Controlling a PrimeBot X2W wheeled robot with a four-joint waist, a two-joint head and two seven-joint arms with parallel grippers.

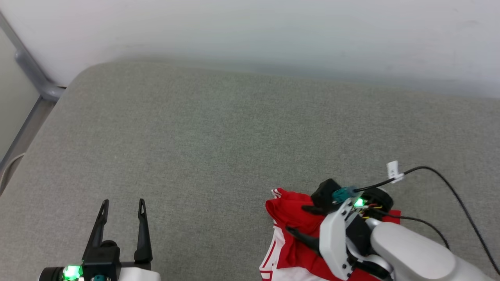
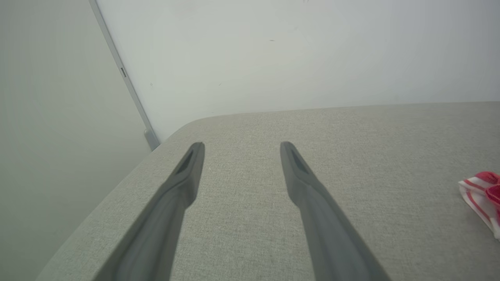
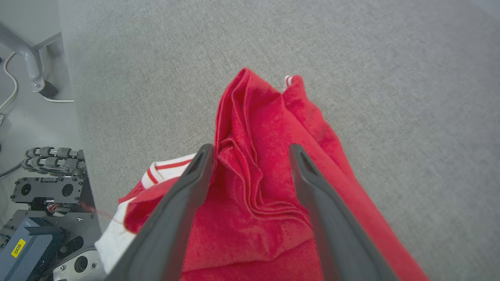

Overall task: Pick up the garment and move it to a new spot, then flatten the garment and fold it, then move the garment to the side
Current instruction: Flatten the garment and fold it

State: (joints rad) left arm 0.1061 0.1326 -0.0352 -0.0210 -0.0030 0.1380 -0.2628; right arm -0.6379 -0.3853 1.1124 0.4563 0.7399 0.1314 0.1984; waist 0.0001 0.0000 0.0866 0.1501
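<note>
- The garment (image 1: 282, 211) sits bunched up on the near right part of the grey fabric surface (image 1: 218, 128), under the right arm. It's mostly red, with a white panel and red-and-white striped trim poking out on the side towards the robot.
- In the right wrist view the red cloth (image 3: 265, 128) is pushed up into a ridge of soft folds. A white bit with red stripes (image 3: 166, 168) reaches about to the surface's edge.
- The right gripper (image 1: 295, 218) is above the shirt, and its fingers (image 3: 183, 195) are spread wide apart. They hover over that ridge of cloth without pinching it, so nothing is actually held.
- The left gripper (image 1: 123, 201) is at the lower left, well apart from the shirt. Its fingers (image 2: 183, 183) are wide open and empty, hovering over bare fabric.
- From the left wrist camera, a striped corner of the shirt (image 2: 482, 191) peeks in at the right edge.
- The only readable writing is a small yellow label (image 3: 17, 248) on a blue-grey box on the robot's base, which looks like "008". I can't make out any lettering on the shirt in these folds.
- There's a little white tag (image 1: 392, 170) clipped on the black cable (image 1: 449, 187) at the right wrist, too small to read.
- A green light (image 1: 358, 202) glows on the right wrist, and there's another one (image 1: 70, 272) on the left.
- A grey metal frame (image 1: 35, 74) stands by the pale wall (image 1: 273, 31), past the surface's far left corner.
</note>
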